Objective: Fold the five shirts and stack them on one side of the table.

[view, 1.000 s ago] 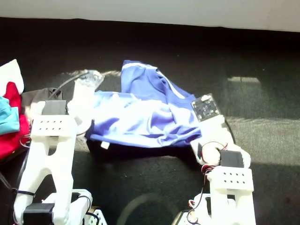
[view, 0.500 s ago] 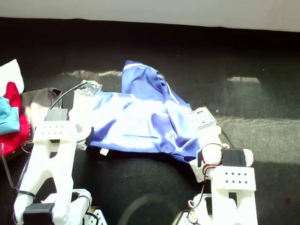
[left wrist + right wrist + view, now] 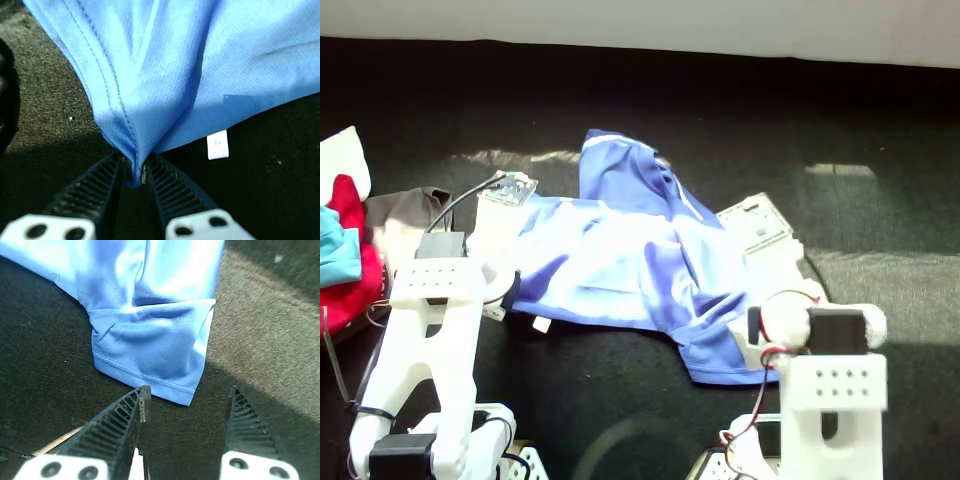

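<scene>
A blue shirt (image 3: 630,250) lies crumpled across the middle of the black table. My left gripper (image 3: 134,169) is shut on a bunched hem at the shirt's left edge, beside a small white tag (image 3: 217,145). In the high view the left arm (image 3: 435,290) stands at that edge. My right gripper (image 3: 187,400) is open and hovers just short of the shirt's near right corner (image 3: 155,355), touching nothing. That corner (image 3: 725,362) lies flat on the table by the right arm (image 3: 820,340).
A pile of other shirts sits at the table's left edge: red (image 3: 350,280), teal (image 3: 335,252), white (image 3: 342,160) and a grey-brown one (image 3: 405,212). Bare black table (image 3: 880,200) stretches to the right and behind the blue shirt.
The right gripper drew the shirt's right corner toward the front, let it go and opened; the corner now lies on the table. The left arm shifted slightly, still holding the hem.
</scene>
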### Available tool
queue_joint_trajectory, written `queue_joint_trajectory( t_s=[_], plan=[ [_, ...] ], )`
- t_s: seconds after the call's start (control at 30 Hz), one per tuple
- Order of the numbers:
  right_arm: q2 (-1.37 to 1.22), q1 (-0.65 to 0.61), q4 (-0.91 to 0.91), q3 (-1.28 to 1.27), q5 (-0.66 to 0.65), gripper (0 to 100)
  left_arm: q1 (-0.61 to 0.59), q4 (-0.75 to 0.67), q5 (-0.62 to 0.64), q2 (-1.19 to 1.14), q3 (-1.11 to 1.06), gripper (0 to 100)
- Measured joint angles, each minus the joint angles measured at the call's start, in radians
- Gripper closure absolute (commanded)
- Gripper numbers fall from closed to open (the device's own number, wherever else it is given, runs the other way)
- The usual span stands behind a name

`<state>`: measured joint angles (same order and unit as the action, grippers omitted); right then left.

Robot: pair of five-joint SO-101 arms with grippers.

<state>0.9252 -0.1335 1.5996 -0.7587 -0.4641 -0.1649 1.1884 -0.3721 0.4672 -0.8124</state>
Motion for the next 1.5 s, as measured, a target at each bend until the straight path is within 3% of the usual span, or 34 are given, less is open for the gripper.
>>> queue_joint_trajectory(
  t_s=[0.2, 0.33, 0.5, 0.63, 0.9, 1.03, 1.23, 1.5],
  plan=[
    [-0.132, 0.091, -0.199, -0.163, 0.052, 76.3, 0.0, 0.0, 0.0, 0.0, 0.0, 99],
    [-0.213, 0.164, -0.221, -0.176, 0.055, 76.3, 0.0, 0.0, 0.0, 0.0, 0.0, 99],
    [-0.298, 0.137, -0.209, -0.195, 0.055, 76.3, 0.0, 0.0, 0.0, 0.0, 0.0, 99],
    [-0.374, 0.133, -0.304, -0.239, 0.061, 76.3, 0.0, 0.0, 0.0, 0.0, 0.0, 99],
    [-0.485, 0.196, -0.385, -0.249, 0.061, 70.4, 0.0, 0.0, 0.0, 0.0, 0.0, 99],
    [-0.508, 0.192, -0.413, -0.256, 0.061, 76.7, 0.0, 0.0, 0.0, 0.0, 0.0, 99],
    [-0.54, 0.157, -0.46, -0.258, 0.061, 99.7, 0.0, 0.0, 0.0, 0.0, 0.0, 99],
    [-0.552, 0.161, -0.486, -0.245, 0.061, 99.3, 0.0, 0.017, 0.0, 0.0, 0.0, 99]
  ],
)
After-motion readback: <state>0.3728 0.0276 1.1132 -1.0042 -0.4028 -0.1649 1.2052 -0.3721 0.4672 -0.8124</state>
